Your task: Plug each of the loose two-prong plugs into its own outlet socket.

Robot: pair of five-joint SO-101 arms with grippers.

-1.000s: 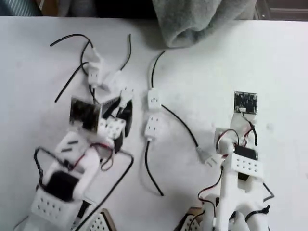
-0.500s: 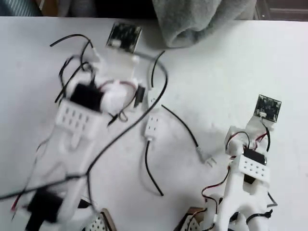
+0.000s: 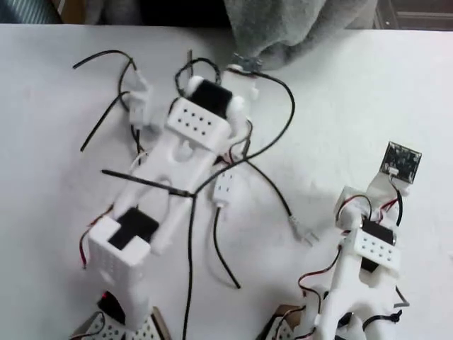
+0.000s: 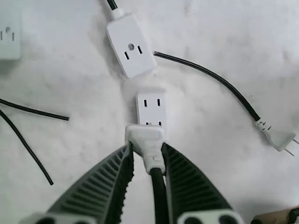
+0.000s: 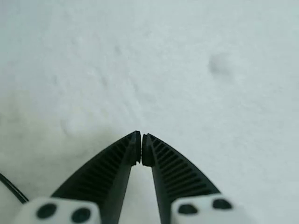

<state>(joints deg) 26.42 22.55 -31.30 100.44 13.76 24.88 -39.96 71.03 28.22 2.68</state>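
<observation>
Left wrist view: left gripper fingers pinch a white plug from both sides, black cord running back between them. Plug face is held above the near end of the white outlet block. Loose two-prong plug lies well apart on the table. Right gripper tips pressed together, holding nothing, above the table.

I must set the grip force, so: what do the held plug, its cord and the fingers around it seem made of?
Plug: white, smooth moulded plastic, slightly glossy.
Cord: black, smooth sheath, likely rubber or vinyl.
Fingers: dark, matte, ridged; probably plastic or rubber.
</observation>
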